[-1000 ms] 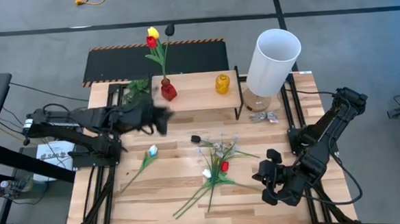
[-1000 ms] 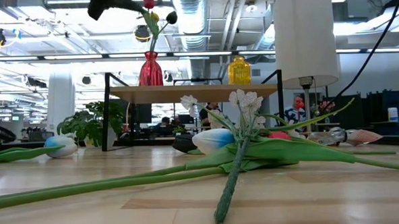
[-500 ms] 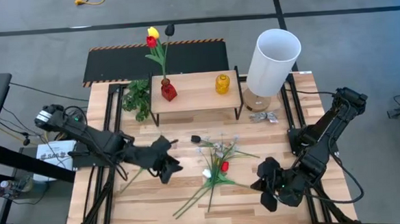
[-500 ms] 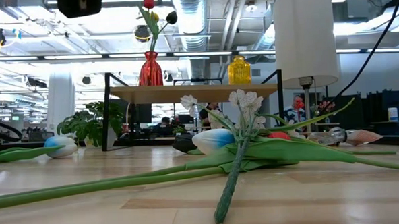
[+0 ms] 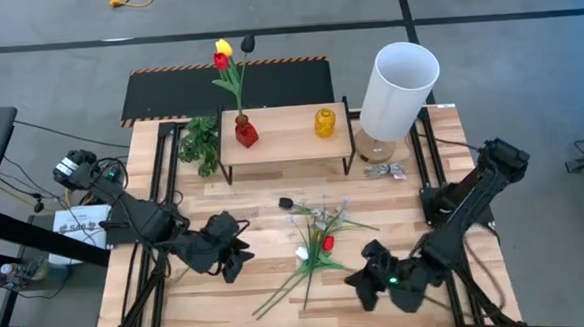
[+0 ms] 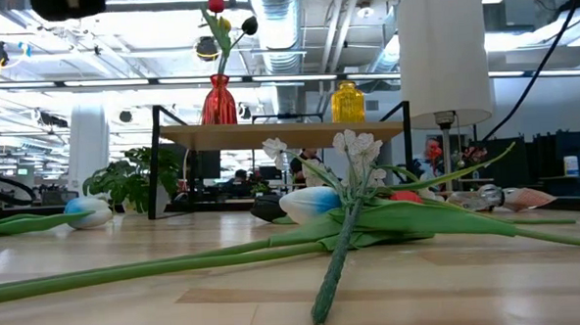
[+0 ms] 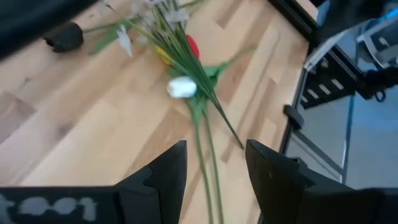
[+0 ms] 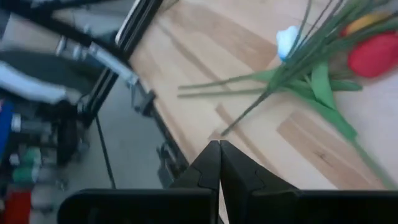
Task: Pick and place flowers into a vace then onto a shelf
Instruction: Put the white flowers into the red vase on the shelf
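Observation:
Loose flowers lie in a pile on the table's middle: a white tulip, a red one and white blossom sprays. A black tulip head lies apart, toward the shelf. Another white tulip lies farther left. The shelf carries a red vase holding red, yellow and black tulips, and a yellow vase. My left gripper hovers open, left of the pile and above the table. My right gripper is shut, well above the table at the pile's near right, close to the stem ends.
A tall white lamp stands at the shelf's right end, with crumpled foil at its foot. A bushy green plant in a white pot stands left of the shelf. Bare tabletop shows along the near edge.
My left gripper has left the red vase on the shelf and swung toward the near edge, ending over the table left of the flower pile. My right gripper has moved toward the table's left, closer to the pile's stem ends. The flowers have stayed put.

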Robot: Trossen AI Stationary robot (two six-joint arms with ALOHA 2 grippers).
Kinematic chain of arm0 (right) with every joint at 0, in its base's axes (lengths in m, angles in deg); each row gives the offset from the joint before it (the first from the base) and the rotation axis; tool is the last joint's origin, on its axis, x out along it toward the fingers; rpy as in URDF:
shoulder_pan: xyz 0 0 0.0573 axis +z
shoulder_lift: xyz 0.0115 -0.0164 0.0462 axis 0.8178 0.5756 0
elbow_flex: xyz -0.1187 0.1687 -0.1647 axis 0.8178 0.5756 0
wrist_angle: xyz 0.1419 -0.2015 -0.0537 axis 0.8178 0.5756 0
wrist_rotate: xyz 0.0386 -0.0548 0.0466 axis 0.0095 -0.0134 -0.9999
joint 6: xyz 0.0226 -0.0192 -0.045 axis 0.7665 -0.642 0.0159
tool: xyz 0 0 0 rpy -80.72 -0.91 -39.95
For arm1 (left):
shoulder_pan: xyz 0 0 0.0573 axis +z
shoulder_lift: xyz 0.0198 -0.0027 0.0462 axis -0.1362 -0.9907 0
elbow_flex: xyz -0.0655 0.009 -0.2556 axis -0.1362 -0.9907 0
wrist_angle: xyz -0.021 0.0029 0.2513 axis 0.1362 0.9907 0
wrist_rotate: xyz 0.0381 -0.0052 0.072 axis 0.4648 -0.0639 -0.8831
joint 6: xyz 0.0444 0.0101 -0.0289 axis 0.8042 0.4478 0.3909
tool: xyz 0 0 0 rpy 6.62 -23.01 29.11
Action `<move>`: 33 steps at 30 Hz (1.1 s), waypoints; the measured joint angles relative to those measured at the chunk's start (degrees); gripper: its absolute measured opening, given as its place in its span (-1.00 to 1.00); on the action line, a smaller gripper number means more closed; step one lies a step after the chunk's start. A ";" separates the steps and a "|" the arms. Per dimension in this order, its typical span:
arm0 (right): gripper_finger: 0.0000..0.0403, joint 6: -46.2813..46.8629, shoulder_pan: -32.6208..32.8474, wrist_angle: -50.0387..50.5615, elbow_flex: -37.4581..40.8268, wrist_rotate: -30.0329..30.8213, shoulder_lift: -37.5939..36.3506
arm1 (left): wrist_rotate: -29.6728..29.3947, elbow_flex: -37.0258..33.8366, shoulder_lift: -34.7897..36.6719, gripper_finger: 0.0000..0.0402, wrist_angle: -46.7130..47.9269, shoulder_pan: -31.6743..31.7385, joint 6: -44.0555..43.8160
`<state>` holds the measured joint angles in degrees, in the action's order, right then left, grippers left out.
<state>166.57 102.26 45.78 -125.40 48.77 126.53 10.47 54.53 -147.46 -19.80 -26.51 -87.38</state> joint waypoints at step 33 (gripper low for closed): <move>-0.37 21.94 -16.46 11.35 -7.10 -3.92 13.23 | -7.86 -18.70 -0.02 -0.24 -21.54 -16.64 -8.91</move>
<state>188.51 85.80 57.13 -132.50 44.85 139.75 2.61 35.83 -147.49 -41.34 -43.15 -96.28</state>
